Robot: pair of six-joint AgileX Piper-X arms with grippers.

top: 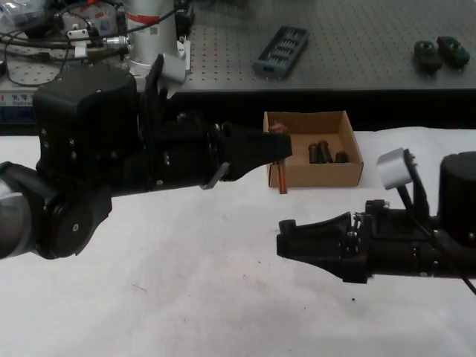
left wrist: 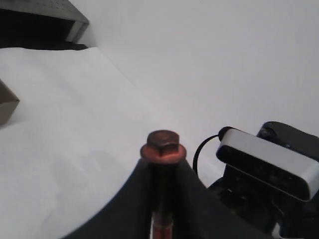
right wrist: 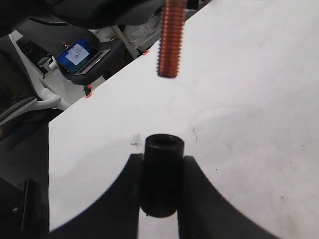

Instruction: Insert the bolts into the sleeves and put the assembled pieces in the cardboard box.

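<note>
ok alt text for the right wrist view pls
The right gripper holds a black sleeve between its fingers, with the open end facing a copper bolt. The bolt's threaded tip hangs a gap away, not yet inserted. A white table lies behind, with a laptop beyond its edge.

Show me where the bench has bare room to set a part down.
Free: the white cloth in the near foreground, bordered by the left arm and the right pincer. Crowded: beside the cardboard box, where the left pincer holds the bolt.
</note>
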